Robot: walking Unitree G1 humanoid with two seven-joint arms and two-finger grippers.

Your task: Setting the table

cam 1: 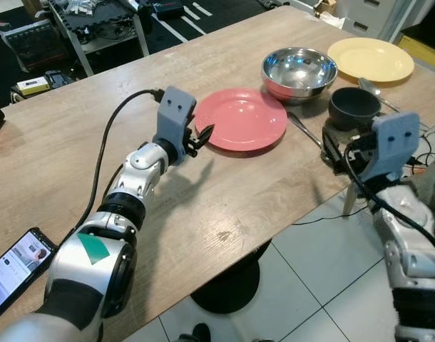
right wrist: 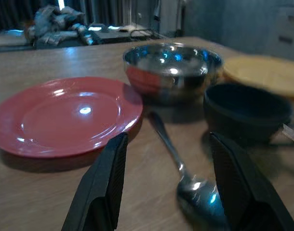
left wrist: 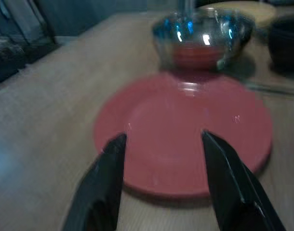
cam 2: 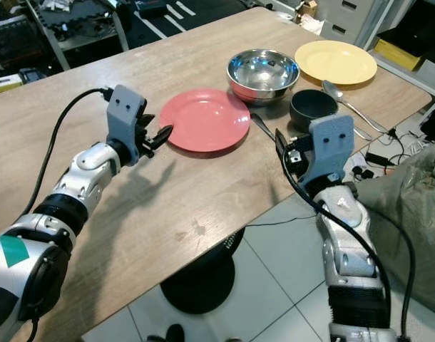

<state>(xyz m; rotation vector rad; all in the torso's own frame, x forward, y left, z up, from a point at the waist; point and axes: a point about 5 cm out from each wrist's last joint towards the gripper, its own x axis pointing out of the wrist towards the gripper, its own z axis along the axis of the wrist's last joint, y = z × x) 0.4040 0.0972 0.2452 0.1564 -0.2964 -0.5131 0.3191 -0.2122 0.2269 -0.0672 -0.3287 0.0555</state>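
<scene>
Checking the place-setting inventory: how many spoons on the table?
2. One spoon lies between the red plate and the dark cup, in front of the right gripper. The second spoon lies beyond the dark cup, beside the yellow plate. More may be hidden.

Workshop-like room: wooden table (cam 1: pixel 75 142), metal equipment rack (cam 1: pixel 96 28), grey drawer cabinets (cam 1: pixel 367 14), tiled floor (cam 1: pixel 317 285).

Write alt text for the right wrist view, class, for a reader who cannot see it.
The right gripper, open, points along a wooden table at a spoon lying just ahead between its fingers. Beyond sit a red plate, a steel bowl, a dark cup and a yellow plate.
</scene>
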